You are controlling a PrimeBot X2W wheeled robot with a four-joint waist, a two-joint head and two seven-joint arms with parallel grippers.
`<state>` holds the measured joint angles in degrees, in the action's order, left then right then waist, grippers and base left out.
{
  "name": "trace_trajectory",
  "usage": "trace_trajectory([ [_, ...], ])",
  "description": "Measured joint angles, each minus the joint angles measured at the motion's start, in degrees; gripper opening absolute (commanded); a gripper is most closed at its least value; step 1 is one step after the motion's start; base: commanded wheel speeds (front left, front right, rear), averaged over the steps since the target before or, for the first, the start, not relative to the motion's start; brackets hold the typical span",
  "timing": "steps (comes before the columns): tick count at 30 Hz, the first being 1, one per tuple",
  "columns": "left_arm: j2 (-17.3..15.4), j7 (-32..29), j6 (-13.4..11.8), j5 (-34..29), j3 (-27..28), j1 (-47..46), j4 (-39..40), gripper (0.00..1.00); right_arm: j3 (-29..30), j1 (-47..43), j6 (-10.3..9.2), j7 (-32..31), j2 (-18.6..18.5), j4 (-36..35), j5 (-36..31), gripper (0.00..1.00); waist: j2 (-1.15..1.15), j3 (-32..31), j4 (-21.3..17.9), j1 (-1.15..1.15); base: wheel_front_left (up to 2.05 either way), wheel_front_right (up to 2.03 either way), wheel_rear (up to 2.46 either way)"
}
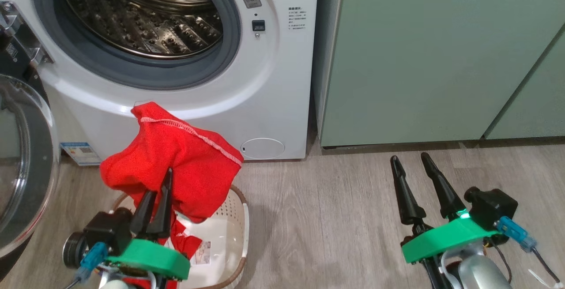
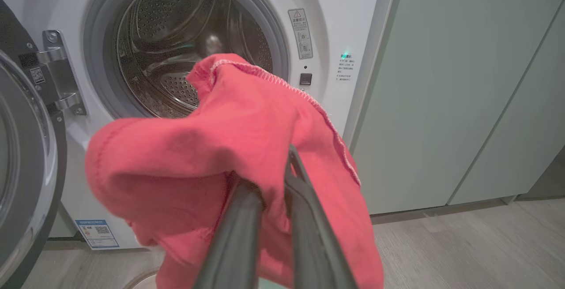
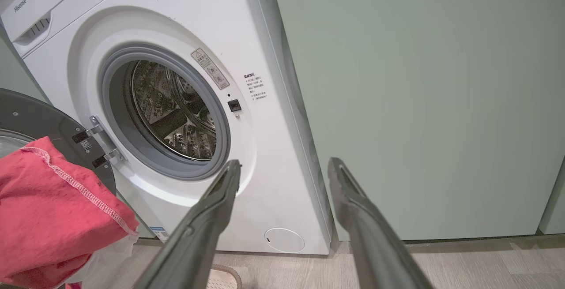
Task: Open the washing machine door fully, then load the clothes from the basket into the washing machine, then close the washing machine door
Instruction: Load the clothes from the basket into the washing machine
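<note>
The washing machine (image 1: 273,86) stands with its steel drum (image 2: 176,59) exposed. Its door (image 1: 26,161) is swung wide open at the left. My left gripper (image 1: 160,183) is shut on a bright red garment with white stitching (image 1: 190,156), which hangs lifted above the cream basket (image 1: 234,227), level with the machine's lower front. More red fabric (image 1: 181,240) lies in the basket. In the left wrist view the garment (image 2: 212,148) drapes over the left gripper (image 2: 271,170), in front of the drum opening. My right gripper (image 1: 409,157) is open and empty over the floor to the right.
Pale green cabinets (image 1: 441,59) stand right of the machine. Grey wood-look floor (image 1: 331,218) lies between the basket and my right arm. A round service flap (image 1: 263,148) and a blue-edged sticker (image 1: 79,153) sit low on the machine's front.
</note>
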<state>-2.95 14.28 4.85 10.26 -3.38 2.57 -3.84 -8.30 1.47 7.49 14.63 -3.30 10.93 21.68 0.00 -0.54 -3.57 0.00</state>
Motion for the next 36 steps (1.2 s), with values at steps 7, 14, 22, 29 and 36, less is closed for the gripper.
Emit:
trace_trajectory([
  [7,0.0,0.0,-0.7,0.6,0.2,0.0,0.6,0.00,-0.3,0.0,0.00,0.0,0.0,-0.1,0.0,1.00,0.00,1.0,-0.7,0.00,0.00,0.00,0.00],
  [14,0.1,0.0,-1.0,0.5,2.8,-4.8,0.9,0.00,-0.5,0.6,0.00,0.0,0.0,-1.5,0.0,1.00,0.00,5.6,-1.6,0.00,0.00,0.00,0.00],
  [22,-0.5,0.2,1.0,-3.9,7.8,-22.5,-1.4,0.00,-0.8,7.2,0.00,0.0,0.0,-3.1,0.0,1.00,0.00,16.0,-3.2,0.00,0.00,0.00,0.00],
  [29,-5.1,0.2,1.6,-6.0,10.1,-39.1,-7.7,0.00,-2.3,12.4,0.00,0.0,0.0,-4.3,0.7,1.00,0.00,25.6,-5.6,0.02,0.00,0.00,0.00],
  [36,-11.4,0.2,2.1,-7.0,9.9,-57.8,-19.7,0.00,-3.7,16.2,0.00,0.0,0.0,-5.2,2.7,1.00,0.00,33.8,-9.2,0.03,0.00,0.00,0.00],
])
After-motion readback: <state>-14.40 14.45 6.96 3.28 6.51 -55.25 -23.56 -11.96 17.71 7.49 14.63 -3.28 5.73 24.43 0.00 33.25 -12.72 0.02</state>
